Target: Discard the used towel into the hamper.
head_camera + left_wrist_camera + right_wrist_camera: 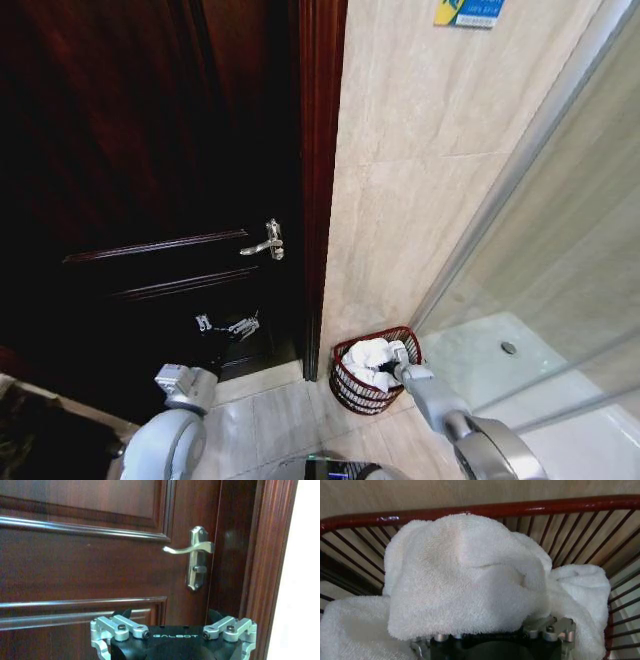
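The hamper (356,396), a small round reddish-brown wire basket, stands on the tiled floor at the foot of the wall beside the door frame. A white towel (368,360) lies bunched inside it, rising a little above the rim. My right gripper (399,358) is at the hamper's right rim, pushed in among the towel. In the right wrist view the towel (465,577) drapes over the gripper's front, and the hamper's rim (520,508) and wires stand behind it. My left gripper (226,320) hangs open and empty in front of the door, below the handle.
A dark wooden door (150,200) with a silver lever handle (265,242) fills the left; the handle (192,551) faces the left wrist. A glass shower screen (560,220) and a white shower tray (500,355) lie right of the hamper. Beige tiled floor runs in front.
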